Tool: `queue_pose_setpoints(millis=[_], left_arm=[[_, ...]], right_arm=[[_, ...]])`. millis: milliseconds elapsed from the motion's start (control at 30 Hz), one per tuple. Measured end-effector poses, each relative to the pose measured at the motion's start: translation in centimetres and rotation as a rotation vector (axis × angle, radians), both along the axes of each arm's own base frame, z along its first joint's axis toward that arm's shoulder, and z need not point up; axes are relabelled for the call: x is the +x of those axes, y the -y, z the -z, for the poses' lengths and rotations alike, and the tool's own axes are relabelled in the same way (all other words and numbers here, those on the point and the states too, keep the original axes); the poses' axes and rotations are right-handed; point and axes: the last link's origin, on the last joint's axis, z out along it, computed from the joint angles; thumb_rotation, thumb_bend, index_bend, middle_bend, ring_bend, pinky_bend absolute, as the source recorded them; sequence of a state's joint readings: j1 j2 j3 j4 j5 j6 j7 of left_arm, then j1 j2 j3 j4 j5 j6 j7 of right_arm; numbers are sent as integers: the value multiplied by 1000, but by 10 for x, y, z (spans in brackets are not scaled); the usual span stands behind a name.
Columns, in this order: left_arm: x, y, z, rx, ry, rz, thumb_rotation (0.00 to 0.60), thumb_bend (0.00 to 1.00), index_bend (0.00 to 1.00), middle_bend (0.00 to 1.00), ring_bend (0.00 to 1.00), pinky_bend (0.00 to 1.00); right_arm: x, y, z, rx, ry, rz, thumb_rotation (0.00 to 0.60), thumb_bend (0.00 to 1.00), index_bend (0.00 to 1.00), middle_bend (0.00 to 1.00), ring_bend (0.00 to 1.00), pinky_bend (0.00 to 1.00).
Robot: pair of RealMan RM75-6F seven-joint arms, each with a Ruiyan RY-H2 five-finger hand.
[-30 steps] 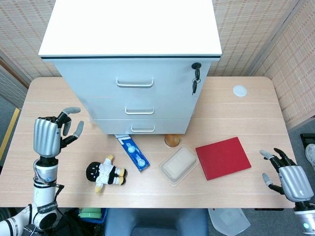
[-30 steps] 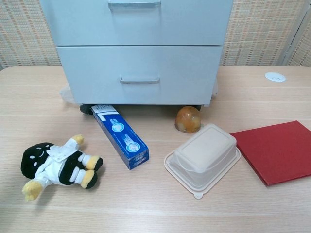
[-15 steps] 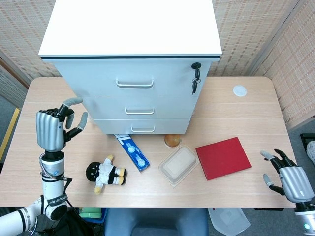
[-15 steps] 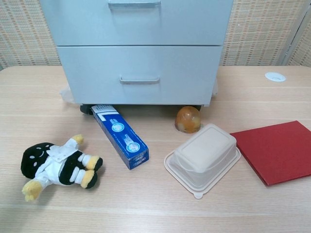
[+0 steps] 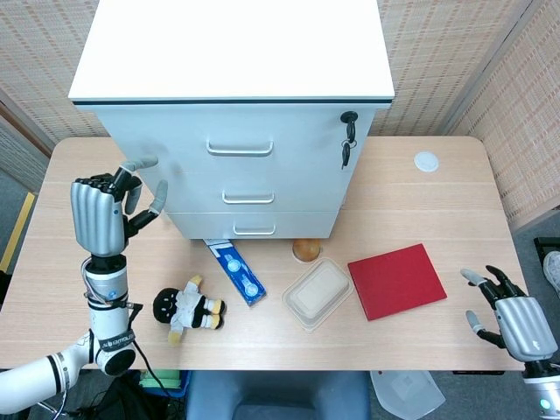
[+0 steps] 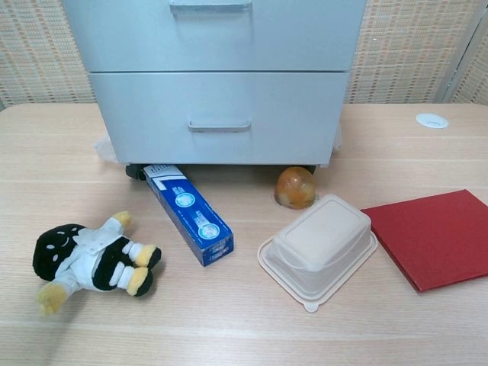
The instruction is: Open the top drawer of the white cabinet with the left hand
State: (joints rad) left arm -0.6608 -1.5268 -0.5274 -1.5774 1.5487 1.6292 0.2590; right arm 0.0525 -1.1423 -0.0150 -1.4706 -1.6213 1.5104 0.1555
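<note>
- The white cabinet (image 5: 236, 122) is taken as the landmark; it stands at the back of the table (image 5: 420, 210), and its top drawer (image 5: 241, 144) is seen fully shut, flush with the front.
- The top drawer's handle (image 5: 240, 148) is found on the upper part of the cabinet front, above two smaller handles; a key (image 5: 347, 140) hangs from a lock to the right of it.
- The left hand (image 5: 103, 214) is raised off the cabinet's front left corner, empty, with its fingers (image 5: 140, 164) partly curled and apart from the cabinet; nothing is held.
- The right hand (image 5: 516, 319) is kept well away to the cabinet's right, near the table edge, fingers apart and empty.
- For the reach, the left hand is best carried rightward across the cabinet front to the top handle, not the middle one just below it.
- The fingers are best hooked behind the bar from beneath, centred on it, so the pull is judged to run straight outward.
- The key should be cleared.
- The blue box (image 6: 188, 223), doll (image 6: 90, 256) and lidded container (image 6: 319, 248) in front of the cabinet lie low and are judged unlikely to obstruct the drawer.
</note>
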Motion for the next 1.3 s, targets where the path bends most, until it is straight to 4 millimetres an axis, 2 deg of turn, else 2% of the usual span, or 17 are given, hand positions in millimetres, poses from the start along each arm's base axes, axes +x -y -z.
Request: queue_pose_setpoints(millis=[100,300,500,1000,1300], left_arm=[[10,-4,-2,24,-12,18,600,261,418,975,1000,1000],[39,-12,-2,46,-25,67,600,260,419,976,1000,1000],[54,-19,4,44,-42,80,600,260,428,977,1000,1000],[65,-37,21,33,-69,55,600,259,464,986,1000,1000],[66,-42,24,50,-56,47,600,260,506,995,1000,1000]], right_arm=[[-1,-1,0,-3,1,4,600,334,188,316,237,320],[-2,-4,0,-6,5,12,600,334,188,316,237,320],[-3,-6,-1,-9,7,15,600,334,188,316,237,320],[-6,-9,-2,-11,9,29,600,334,188,317,237,320],[-8,-9,-2,-11,11,36,600,334,188,316,237,320]])
